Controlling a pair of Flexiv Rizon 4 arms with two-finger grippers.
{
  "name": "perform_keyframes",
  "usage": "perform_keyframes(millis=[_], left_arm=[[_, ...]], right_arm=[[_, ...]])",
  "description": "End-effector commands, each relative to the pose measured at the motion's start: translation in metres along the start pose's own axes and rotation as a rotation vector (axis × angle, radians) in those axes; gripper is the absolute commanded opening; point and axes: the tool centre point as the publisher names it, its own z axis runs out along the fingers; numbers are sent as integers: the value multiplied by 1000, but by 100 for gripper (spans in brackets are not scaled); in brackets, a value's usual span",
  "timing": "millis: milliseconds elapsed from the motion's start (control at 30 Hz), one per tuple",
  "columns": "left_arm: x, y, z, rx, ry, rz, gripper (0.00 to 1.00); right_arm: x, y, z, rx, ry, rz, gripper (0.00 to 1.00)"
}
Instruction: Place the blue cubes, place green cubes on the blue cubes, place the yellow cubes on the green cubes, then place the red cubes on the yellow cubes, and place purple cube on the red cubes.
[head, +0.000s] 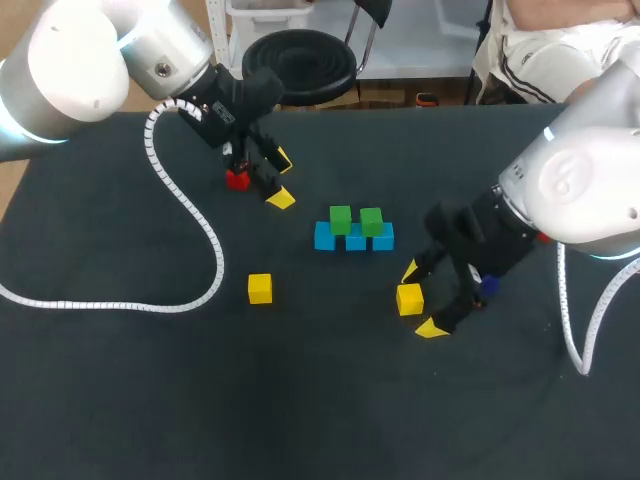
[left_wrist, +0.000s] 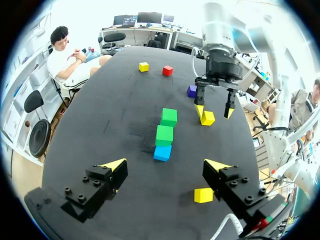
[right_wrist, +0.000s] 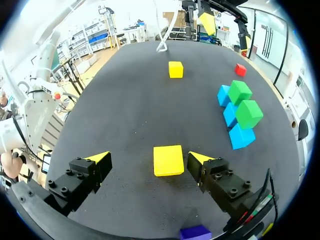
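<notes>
Three blue cubes (head: 355, 241) form a row at mid-table with two green cubes (head: 340, 218) on top. My right gripper (head: 421, 299) is open and low over the table, its fingers on either side of a yellow cube (right_wrist: 168, 160) without touching it. A purple cube (right_wrist: 195, 232) lies just behind that gripper, under the wrist. My left gripper (head: 282, 178) stands open and holds nothing, with a red cube (head: 237, 179) beside it. A second yellow cube (head: 260, 288) lies alone on the left. In the left wrist view the blue and green stack (left_wrist: 165, 135) lies ahead of my left gripper (left_wrist: 166, 166).
The left arm's white coiled cable (head: 190, 215) trails over the left part of the black table (head: 300, 400). A third yellow cube (left_wrist: 144, 66) and another red cube (left_wrist: 167, 70) lie at the far right end, hidden by my right arm in the head view.
</notes>
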Motion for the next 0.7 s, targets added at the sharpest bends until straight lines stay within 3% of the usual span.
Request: perform_keyframes(millis=[33, 67, 100, 133, 167, 400, 700], left_arm=[[1, 0, 0, 0, -1, 2, 100], [1, 0, 0, 0, -1, 2, 100], [1, 0, 0, 0, -1, 2, 100], [1, 0, 0, 0, -1, 2, 100], [1, 0, 0, 0, -1, 2, 100], [1, 0, 0, 0, -1, 2, 100], [1, 0, 0, 0, -1, 2, 100]], right_arm=[[2, -5, 3, -10, -2, -3, 47], [2, -5, 3, -10, -2, -4, 44], [2, -5, 3, -9, -2, -6, 29], [1, -6, 3, -7, -1, -10, 20], [1, -5, 3, -6, -1, -11, 1], [-4, 0, -4, 23, 6, -18, 0], [-31, -2, -26, 75, -1, -20, 0]])
